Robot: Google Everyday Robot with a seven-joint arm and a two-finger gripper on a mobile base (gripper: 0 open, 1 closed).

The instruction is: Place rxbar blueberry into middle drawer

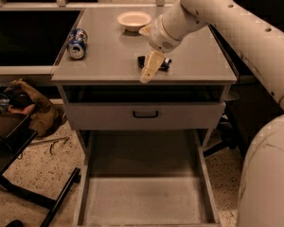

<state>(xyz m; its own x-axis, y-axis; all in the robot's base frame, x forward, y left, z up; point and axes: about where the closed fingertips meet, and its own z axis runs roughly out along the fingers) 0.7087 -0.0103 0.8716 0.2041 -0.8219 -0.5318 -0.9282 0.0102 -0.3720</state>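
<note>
The rxbar blueberry (pixel 164 63) lies flat on the grey cabinet top (pixel 109 51), near its front edge, a dark wrapper partly hidden behind my gripper. My gripper (pixel 149 70) hangs down over the bar's left half, with its tip at the front edge of the top. The cream arm (pixel 203 8) reaches in from the upper right. The middle drawer (pixel 142 197) is pulled far out below, a wide shallow grey tray with a bare floor and nothing in it.
A blue soda can (pixel 77 43) lies on its side at the left of the top. A white bowl (pixel 134 20) stands at the back. A grey drawer front with a black handle (pixel 145 114) sits under the top. Clutter and a black stand (pixel 19 126) are on the floor at left.
</note>
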